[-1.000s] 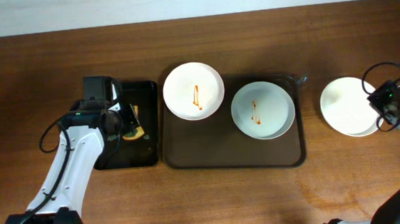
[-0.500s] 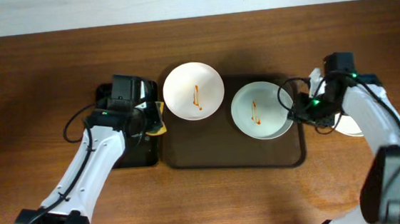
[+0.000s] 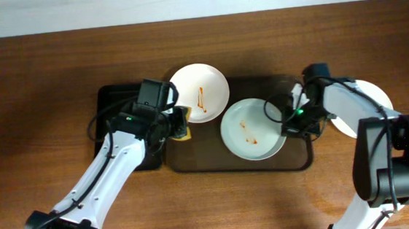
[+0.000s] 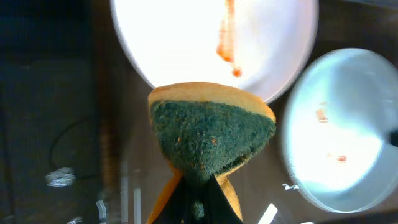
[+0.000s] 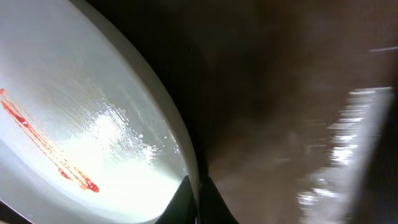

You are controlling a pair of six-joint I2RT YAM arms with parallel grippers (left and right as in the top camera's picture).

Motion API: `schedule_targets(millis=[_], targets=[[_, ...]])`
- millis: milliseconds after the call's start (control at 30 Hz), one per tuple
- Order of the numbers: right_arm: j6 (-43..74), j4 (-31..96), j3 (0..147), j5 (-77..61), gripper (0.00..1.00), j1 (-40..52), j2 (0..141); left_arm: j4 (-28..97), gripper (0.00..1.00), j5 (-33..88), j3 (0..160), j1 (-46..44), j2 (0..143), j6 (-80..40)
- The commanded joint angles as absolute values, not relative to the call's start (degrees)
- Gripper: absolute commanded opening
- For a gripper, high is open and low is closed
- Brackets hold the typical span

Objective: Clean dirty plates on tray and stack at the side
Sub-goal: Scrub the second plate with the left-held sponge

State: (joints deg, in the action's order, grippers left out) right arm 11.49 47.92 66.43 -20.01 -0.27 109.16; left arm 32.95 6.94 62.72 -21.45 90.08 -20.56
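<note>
Overhead, we see the left claw [image 3: 176, 121] pinching a sponge [image 3: 182, 129] beside the upper plate [image 3: 200, 90]; the right claw [image 3: 291, 122] grips the centre plate [image 3: 252, 130], mid-frame on the tray [image 3: 237, 160]. Left wrist: sponge [image 4: 211, 134] below that upper plate [image 4: 186, 37]. Right wrist: the claw [image 5: 196, 200] pinches the centre plate's [image 5: 81, 124] rim.

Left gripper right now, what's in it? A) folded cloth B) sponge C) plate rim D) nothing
B: the left wrist view shows the left gripper pinching a yellow sponge with a green scrub face; the plate rim is in the right gripper.
</note>
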Motion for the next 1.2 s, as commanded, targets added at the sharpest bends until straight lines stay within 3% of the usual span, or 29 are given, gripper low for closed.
schedule_targets(millis=[0,333,567,733,900,1067,1167], targets=[[15.6,47.3,65.8,-20.2,0.04,3.8,110.1,30.0,0.00,12.9,62.7,-23.3,89.3,-23.9],[15.7,47.2,65.8,-19.7,0.04,5.7,110.1,14.5,0.00,34.0,62.7,-30.3,103.4,-34.9],[15.7,47.2,65.8,-19.7,0.04,5.7,110.1,9.4,0.00,33.5,62.7,-35.4,109.6,-45.9],[15.7,47.2,65.8,-19.7,0.04,5.7,110.1,5.6,0.00,32.8,62.7,-36.8,112.5,-47.2],[15.7,47.3,65.8,-19.7,0.04,5.7,110.1,6.7,0.00,20.6,62.7,-36.7,113.8,-47.1],[15.7,47.4,65.8,-19.7,0.04,5.7,110.1,9.5,0.00,15.4,62.7,-30.7,113.2,-46.4],[15.7,47.4,65.8,-19.7,0.04,5.7,110.1,16.3,0.00,15.6,62.7,-27.9,111.5,-39.6]])
